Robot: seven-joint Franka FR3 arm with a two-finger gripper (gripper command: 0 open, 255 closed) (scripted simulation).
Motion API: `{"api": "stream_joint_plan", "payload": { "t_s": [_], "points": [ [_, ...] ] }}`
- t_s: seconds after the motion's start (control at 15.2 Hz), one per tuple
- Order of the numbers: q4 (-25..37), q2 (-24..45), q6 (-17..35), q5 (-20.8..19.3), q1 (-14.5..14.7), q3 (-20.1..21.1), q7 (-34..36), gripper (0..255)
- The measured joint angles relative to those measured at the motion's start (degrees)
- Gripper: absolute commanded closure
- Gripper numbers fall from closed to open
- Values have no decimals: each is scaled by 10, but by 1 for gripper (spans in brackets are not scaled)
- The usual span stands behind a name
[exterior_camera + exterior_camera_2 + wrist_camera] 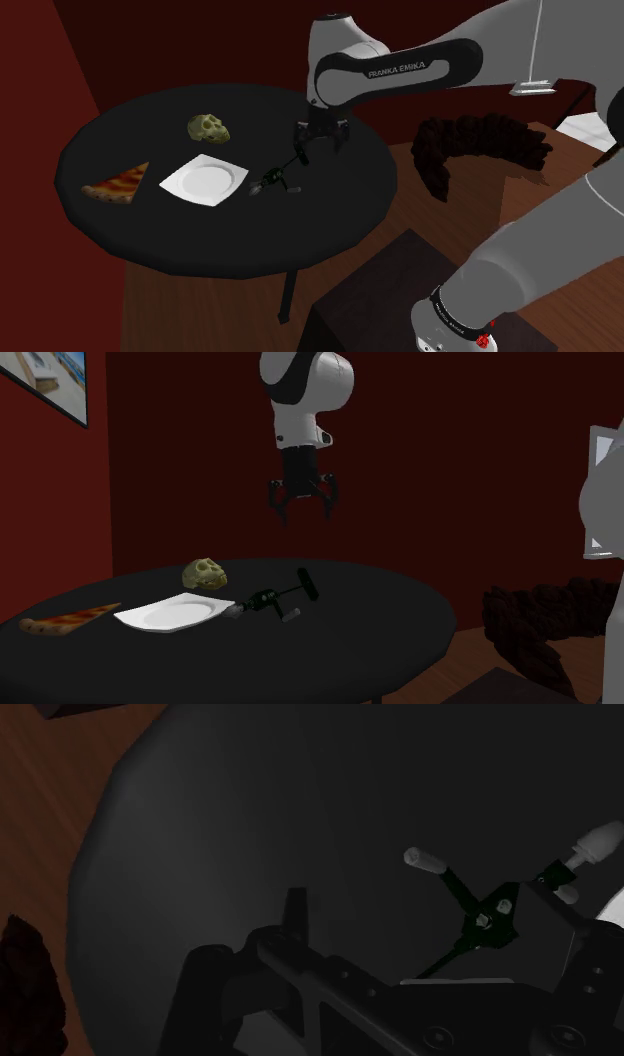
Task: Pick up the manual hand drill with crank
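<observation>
Two black fingers of the gripper are standing well apart and are clasping nothing, with the hand hanging high above the round black table. The hand drill is lying flat on that table, below the gripper and a little toward the shoulder view's left. Its tip end is resting just beside a corner of the white plate. Whether the two are touching is hard to tell. In the wrist view the crank is sticking out sideways from the drill's dark body, its pale knob pointing away from the plate.

A pizza slice and a greenish skull are sitting farther off, well clear of the drill.

Judging from this, the approach step is in hand: the arm is hovering over the target and no grasp is under way. The next move is probably calling for a shift over the drill's middle and a turn of the wrist, so the fingers are straddling the slim shaft across its length. A straight descent would follow, keeping clear of the crank and the plate's edge before closing.
</observation>
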Motion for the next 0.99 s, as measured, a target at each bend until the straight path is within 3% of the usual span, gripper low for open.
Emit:
{"api": "stream_joint_plan", "payload": {
  "t_s": [0.46, 0.99],
  "points": [
    [101, 163, 33, -46, 0, 10, 142, 0],
    [255, 349, 40, -83, 26, -17, 269, 0]
  ]
}}
